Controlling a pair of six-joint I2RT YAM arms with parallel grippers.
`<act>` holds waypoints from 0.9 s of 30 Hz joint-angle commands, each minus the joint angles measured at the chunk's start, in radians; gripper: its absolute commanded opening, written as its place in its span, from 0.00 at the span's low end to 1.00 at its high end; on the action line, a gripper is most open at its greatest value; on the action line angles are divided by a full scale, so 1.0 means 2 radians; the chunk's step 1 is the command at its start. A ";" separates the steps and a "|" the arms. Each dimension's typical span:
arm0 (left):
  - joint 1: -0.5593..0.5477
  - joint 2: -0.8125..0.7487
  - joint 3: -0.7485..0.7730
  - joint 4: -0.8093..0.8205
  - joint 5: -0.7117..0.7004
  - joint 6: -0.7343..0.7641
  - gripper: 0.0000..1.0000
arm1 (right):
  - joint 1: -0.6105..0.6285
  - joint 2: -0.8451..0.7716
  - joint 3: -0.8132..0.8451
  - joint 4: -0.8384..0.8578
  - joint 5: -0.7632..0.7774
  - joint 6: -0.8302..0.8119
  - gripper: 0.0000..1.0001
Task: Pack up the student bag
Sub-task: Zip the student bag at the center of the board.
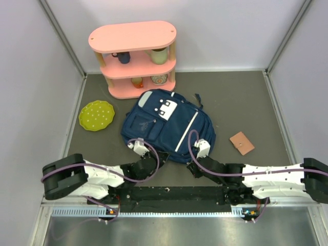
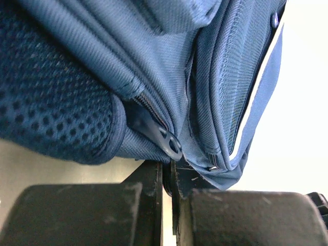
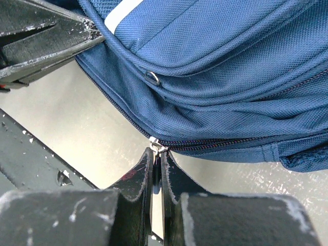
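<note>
Navy student bag [image 1: 164, 125] lies ahead: right gripper [image 3: 156, 154] pinches its silver zipper pull [image 3: 156, 145], likely to unzip; left gripper [image 2: 166, 166], jaws together under a blue tab [image 2: 166, 139], probably braces.

place: robot lab cell | evid: white panel walls [image 1: 230, 31], alu frame [image 1: 62, 38], grey tabletop [image 1: 241, 102]

navy blue fabric backpack [image 2: 169, 61]: cut off by wrist-view edges | small metal zip pull [image 3: 156, 145]: lower end hidden inside right gripper [image 3: 157, 160] | patterned cup [image 1: 159, 79] in pink oval shelf [image 1: 132, 37]: top hidden, pattern too small
</note>
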State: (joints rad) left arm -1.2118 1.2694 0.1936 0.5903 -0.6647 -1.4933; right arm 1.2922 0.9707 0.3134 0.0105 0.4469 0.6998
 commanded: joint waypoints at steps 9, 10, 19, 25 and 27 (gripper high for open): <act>0.106 -0.019 -0.010 0.031 0.377 0.351 0.00 | 0.069 -0.023 -0.013 0.011 -0.013 0.010 0.00; 0.126 -0.020 -0.012 0.038 0.432 0.372 0.00 | 0.075 -0.023 -0.008 0.012 -0.013 0.008 0.00; 0.299 -0.183 -0.081 -0.057 0.450 0.310 0.00 | 0.100 0.025 0.030 0.009 -0.004 0.000 0.00; 0.369 -0.311 -0.036 -0.253 0.397 0.347 0.00 | 0.095 0.064 0.047 -0.034 0.033 0.014 0.00; 0.395 -0.318 -0.018 -0.287 0.394 0.350 0.00 | 0.093 0.064 0.045 -0.036 0.033 0.014 0.00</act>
State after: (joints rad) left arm -0.5194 0.6910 0.0639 0.1928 0.2432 -0.8646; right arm 1.4822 1.0851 0.3897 0.0357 0.4446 0.7242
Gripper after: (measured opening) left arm 0.037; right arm 0.030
